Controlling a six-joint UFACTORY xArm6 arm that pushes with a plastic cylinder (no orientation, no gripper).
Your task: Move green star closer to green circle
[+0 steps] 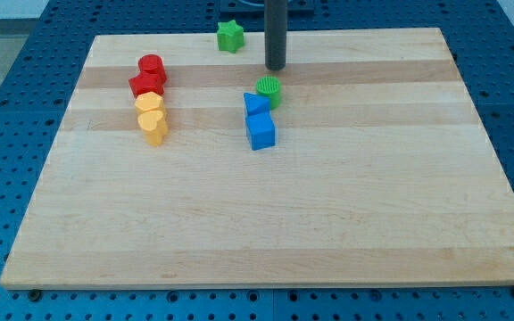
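Green star [230,36] sits at the board's [239,223] top edge, apart from green circle [269,89]; my tip [276,68], a plain rod without claw, stands between them, probably to get behind the star.

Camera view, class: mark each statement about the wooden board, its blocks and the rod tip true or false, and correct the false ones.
1. The green star lies near the board's top edge. True.
2. My tip touches the green star. False: it stands apart, to the star's right, just above the green circle.
3. Two blue blocks sit directly below the green circle. True.
4. The yellow blocks sit above the red blocks. False: they sit below.
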